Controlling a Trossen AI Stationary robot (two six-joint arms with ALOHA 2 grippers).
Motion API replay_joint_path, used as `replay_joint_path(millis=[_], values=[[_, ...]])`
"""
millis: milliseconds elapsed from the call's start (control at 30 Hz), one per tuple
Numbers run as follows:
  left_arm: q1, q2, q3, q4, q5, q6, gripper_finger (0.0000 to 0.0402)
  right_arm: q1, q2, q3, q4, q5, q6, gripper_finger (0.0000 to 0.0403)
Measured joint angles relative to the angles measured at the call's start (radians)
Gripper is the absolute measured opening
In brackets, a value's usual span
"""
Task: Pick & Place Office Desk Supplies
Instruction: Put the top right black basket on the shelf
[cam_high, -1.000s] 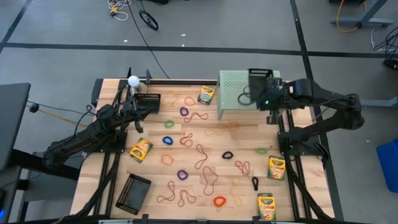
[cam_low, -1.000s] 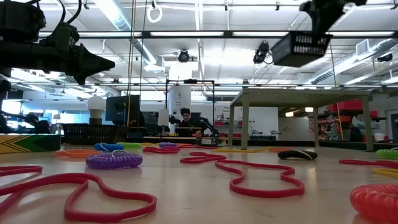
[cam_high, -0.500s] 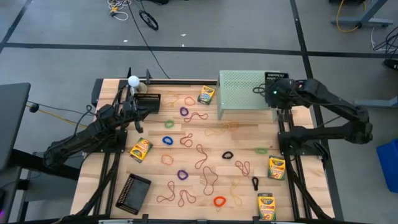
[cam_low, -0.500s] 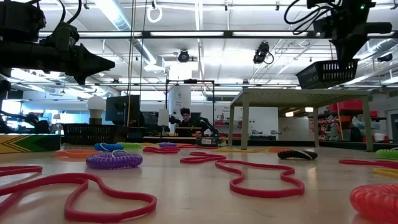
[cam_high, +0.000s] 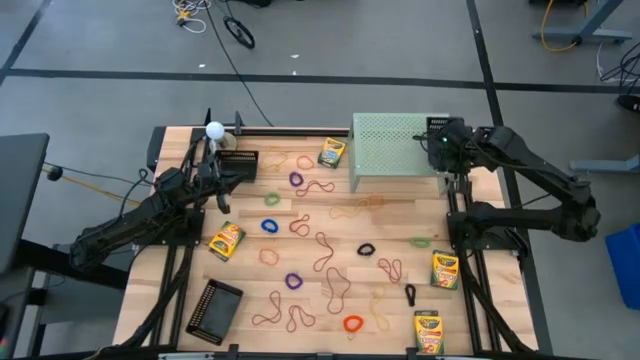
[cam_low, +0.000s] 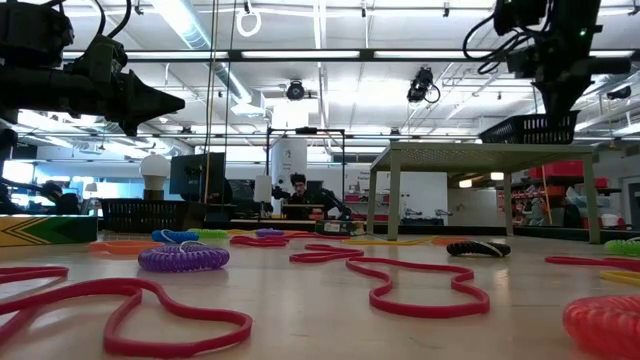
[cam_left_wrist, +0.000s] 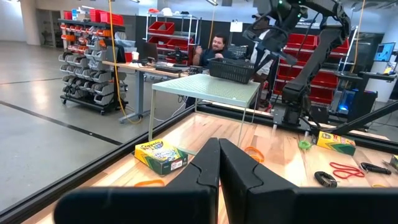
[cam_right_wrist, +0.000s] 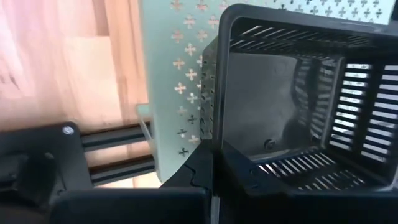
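Note:
My right gripper (cam_high: 443, 143) is shut on a black slotted basket (cam_low: 530, 128), which is at the top of the pale green perforated stand (cam_high: 385, 150), at its right far corner. My left gripper (cam_left_wrist: 219, 163) is shut and empty. It points level above the table's left side, near another black basket (cam_high: 240, 163). The office supplies lie spread on the wooden table: crayon boxes (cam_high: 331, 152) (cam_high: 226, 240) (cam_high: 445, 269), rubber-band loops (cam_high: 322, 187) and small coloured rings (cam_high: 270, 226). My right gripper pinches the basket's side wall at its upper rim (cam_right_wrist: 215, 140), one finger inside the basket and one outside. The fingers come from above, slanting down. The basket hangs upright with its bottom (cam_low: 520, 141) at the stand's top; I cannot tell whether it rests there.
A white ball on a round base (cam_high: 214, 130) stands at the far left corner. A black slotted tray (cam_high: 215, 310) lies near the front left. A fourth crayon box (cam_high: 427, 330) lies at the front right. A person sits beyond the table's far edge (cam_low: 298, 190).
My right gripper has carried the black basket toward the table's right edge and down, from well above the stand to the level of its top at the right end. It has stayed shut on the basket.

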Motion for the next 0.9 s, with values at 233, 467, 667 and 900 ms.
replay_joint_path(millis=[233,467,667,900], values=[[0.0,0.0,0.0,0.0,0.0,0.0,0.0007,-0.021,0.0,0.0,0.0,0.023,-0.043,0.0025],[0.0,0.0,0.0,0.0,0.0,0.0,0.0007,-0.021,0.0,0.0,0.005,0.023,-0.083,0.0037],[0.0,0.0,0.0,0.0,0.0,0.0,0.0007,-0.021,0.001,0.0,0.049,0.027,-0.085,0.0038],[0.0,0.0,0.0,0.0,0.0,0.0,0.0007,-0.021,0.001,0.0,0.051,0.048,-0.088,0.0039]])
